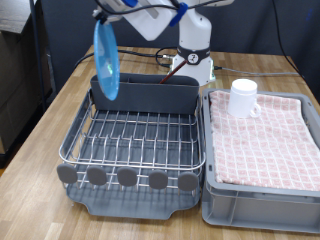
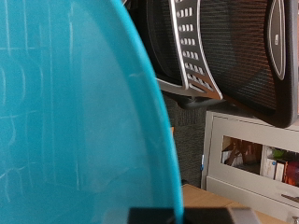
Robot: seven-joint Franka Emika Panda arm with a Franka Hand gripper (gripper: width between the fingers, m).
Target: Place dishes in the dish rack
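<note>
My gripper [image 1: 104, 14] is at the exterior view's top left, shut on the upper rim of the bright-blue plate [image 1: 106, 60]. The plate hangs on edge, upright, and its lower rim reaches down to the tall grey cutlery compartment [image 1: 145, 95] at the back of the dish rack [image 1: 130, 145]. In the wrist view the plate [image 2: 75, 121] fills the left half of the picture. The white mug [image 1: 243, 97] stands on the pink checkered cloth [image 1: 265, 135] to the exterior view's right of the rack. The wire grid of the rack holds nothing. The wooden spoon sticks up out of the cutlery compartment.
The pink cloth lies in a grey crate [image 1: 215, 205] right beside the rack on a wooden table [image 1: 50, 130]. The robot's base [image 1: 190, 55] with cables stands behind the rack. An office chair [image 2: 224, 56] and a cabinet [image 2: 252, 154] show behind the plate in the wrist view.
</note>
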